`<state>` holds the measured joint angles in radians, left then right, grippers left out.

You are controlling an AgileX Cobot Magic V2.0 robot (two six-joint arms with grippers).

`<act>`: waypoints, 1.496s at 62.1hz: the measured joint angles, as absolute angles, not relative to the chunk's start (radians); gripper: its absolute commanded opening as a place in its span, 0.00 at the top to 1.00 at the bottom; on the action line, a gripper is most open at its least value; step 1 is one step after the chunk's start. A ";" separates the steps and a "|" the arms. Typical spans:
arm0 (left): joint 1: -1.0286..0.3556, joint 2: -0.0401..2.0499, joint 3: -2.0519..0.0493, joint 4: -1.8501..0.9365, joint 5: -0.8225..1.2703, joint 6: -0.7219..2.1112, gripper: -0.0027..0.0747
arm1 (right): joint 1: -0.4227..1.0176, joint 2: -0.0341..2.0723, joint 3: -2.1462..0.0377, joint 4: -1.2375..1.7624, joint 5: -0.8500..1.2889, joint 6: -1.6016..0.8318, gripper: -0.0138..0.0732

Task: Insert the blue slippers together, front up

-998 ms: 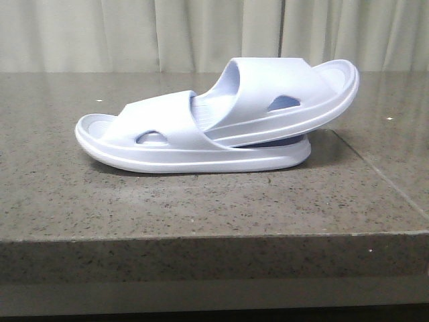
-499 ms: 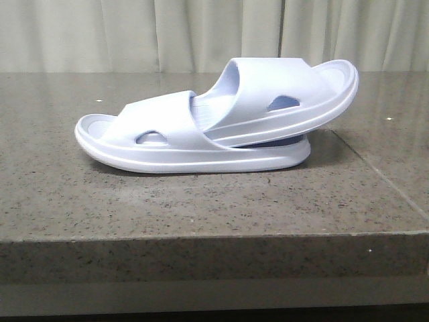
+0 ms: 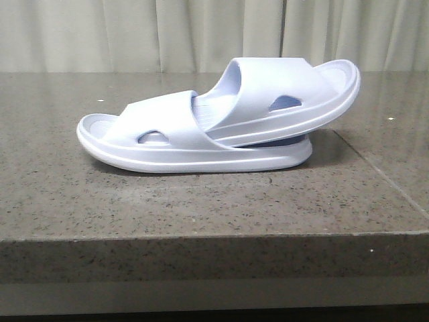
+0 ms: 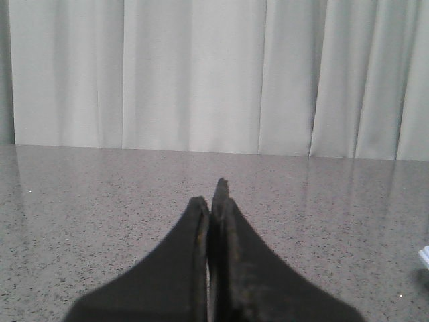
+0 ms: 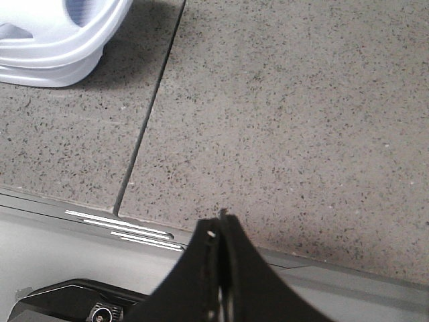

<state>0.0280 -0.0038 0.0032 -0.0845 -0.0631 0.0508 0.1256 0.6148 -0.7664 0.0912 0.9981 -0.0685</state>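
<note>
Blue slippers (image 3: pixel 201 131) sit nested mid-table (image 3: pixel 201 208), upper one's end tucked under the lower strap, other end raised. Barely any change from a second ago, only a slight rightward shift. Left gripper (image 4: pixel 213 201) and right gripper (image 5: pixel 218 231) both closed, empty, clear of the pair; task looks done

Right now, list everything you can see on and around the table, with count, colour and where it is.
Pale lavender-blue moulded foam slippers: two, nested, upper one tilted with its heel tucked under the lower one's strap, mid-table.
Speckled grey-brown stone table: one, under the slippers, a seam running right of them.
Pale pleated curtain: behind the table.
Left pincer: black, shut, empty, over bare table.
Right pincer: black, shut, empty, near the table edge.
</note>
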 measured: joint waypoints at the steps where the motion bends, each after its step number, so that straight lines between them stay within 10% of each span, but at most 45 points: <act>1: 0.028 -0.004 0.003 -0.084 -0.063 0.051 0.99 | 0.126 0.615 -0.766 0.091 0.998 -0.069 0.92; 36: 0.027 -0.004 0.003 -0.084 -0.063 0.051 0.99 | 0.126 0.592 -0.746 0.084 0.977 -0.069 0.92; 67: 0.027 -0.004 0.003 -0.084 -0.063 0.051 0.99 | 0.044 0.190 -0.248 0.082 0.307 -0.069 0.92; 93: 0.027 -0.004 0.003 -0.084 -0.063 0.051 0.99 | 0.044 -0.007 0.013 0.082 0.159 -0.069 0.92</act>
